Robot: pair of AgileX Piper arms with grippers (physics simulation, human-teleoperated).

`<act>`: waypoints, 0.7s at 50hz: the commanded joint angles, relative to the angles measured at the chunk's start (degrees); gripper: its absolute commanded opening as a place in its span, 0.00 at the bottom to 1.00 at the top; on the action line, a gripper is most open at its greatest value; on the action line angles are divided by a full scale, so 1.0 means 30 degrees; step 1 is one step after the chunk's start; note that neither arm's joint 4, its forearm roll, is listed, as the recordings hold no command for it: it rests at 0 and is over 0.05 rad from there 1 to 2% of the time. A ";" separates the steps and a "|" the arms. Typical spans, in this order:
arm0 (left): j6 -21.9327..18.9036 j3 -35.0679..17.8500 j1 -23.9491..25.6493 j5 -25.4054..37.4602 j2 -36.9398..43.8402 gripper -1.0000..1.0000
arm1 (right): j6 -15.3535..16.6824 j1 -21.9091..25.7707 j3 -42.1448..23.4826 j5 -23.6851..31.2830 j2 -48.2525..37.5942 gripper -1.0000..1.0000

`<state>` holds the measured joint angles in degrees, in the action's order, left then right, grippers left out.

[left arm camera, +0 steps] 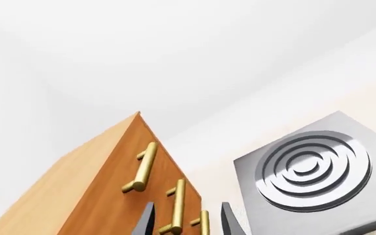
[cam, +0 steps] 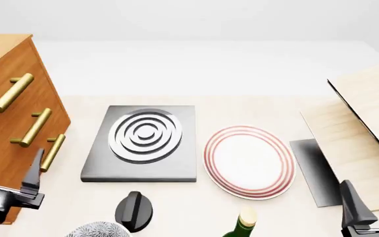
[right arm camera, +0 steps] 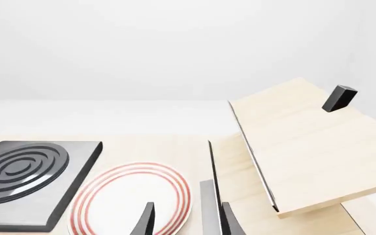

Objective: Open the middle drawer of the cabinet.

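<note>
three near-identical handles crowd the cabinet (cam: 5, 123); the left gripper (cam: 8, 165), fingers spread, could catch the lowest instead of the middle drawer (cam: 35, 127).

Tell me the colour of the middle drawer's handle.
Brass gold. The middle drawer's handle shows best in the front view, against the orange-brown cabinet.

Everything was lit brightly and evenly. Only soft, faint shadows were seen on the table (cam: 255, 111). Nothing was blurred or bent.
</note>
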<state>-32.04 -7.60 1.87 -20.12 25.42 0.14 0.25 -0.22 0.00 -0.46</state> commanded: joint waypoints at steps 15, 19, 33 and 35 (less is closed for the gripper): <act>-0.3098 0.0477 -0.0260 -0.6252 0.6723 1.00 | -0.0014 -0.0014 0.0011 -0.0002 0.0025 1.00; -0.3385 0.0674 -0.0469 -0.7217 0.7603 1.00 | -0.0015 -0.0017 0.0011 -0.0002 0.0026 1.00; -0.6319 0.2337 -0.1038 -1.3713 1.2268 1.00 | -0.0012 -0.0013 0.0011 -0.0002 0.0024 1.00; -0.6354 0.2366 -0.1061 -1.4035 1.2565 1.00 | -0.0010 -0.0017 0.0011 -0.0002 0.0025 1.00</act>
<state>-46.23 -3.36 -1.08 -50.64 55.09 0.15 0.25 -0.22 0.00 -0.46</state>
